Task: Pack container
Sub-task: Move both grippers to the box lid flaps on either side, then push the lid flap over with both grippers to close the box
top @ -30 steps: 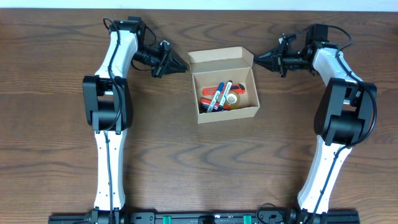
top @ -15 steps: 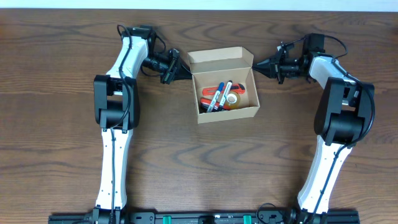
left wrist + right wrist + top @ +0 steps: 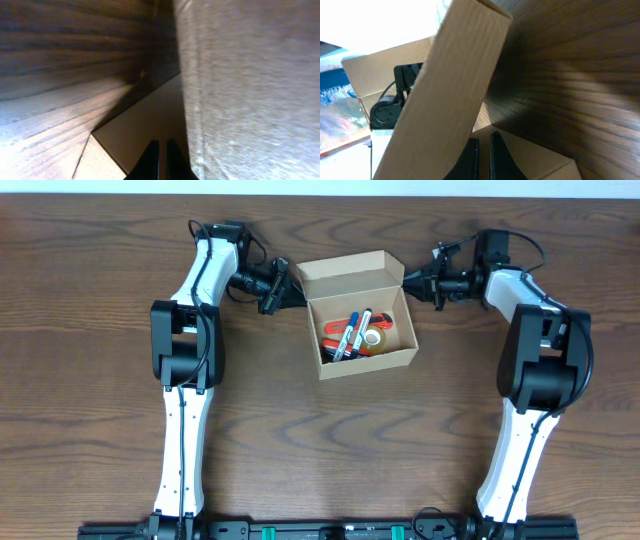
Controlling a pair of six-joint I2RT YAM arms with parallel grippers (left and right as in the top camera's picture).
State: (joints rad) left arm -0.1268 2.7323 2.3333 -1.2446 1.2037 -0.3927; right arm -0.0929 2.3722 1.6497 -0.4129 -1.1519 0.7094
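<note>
The container (image 3: 367, 360), a tan cardboard box, stands open at the table's middle back, with its lid flap (image 3: 345, 275) raised at the far side. Inside lie markers (image 3: 349, 335) and a tape roll (image 3: 373, 339). My left gripper (image 3: 299, 294) is shut and empty, its tips against the lid's left side tab. In the left wrist view the left gripper (image 3: 160, 150) lies over a cardboard tab (image 3: 135, 132) beside the box wall (image 3: 250, 90). My right gripper (image 3: 408, 279), also shut and empty, touches the lid's right end. In the right wrist view the right gripper (image 3: 484, 150) sits beside the tilted flap (image 3: 455, 85).
Both arms reach in from the front edge and bend inward toward the box. The dark wooden table (image 3: 320, 450) surrounds the box, and a pale strip runs along the table's far edge (image 3: 320, 188).
My left gripper swung in to the lid's left tab and then held still. The right gripper moved left and back to the lid's right end. The lid flap has tilted up slightly.
</note>
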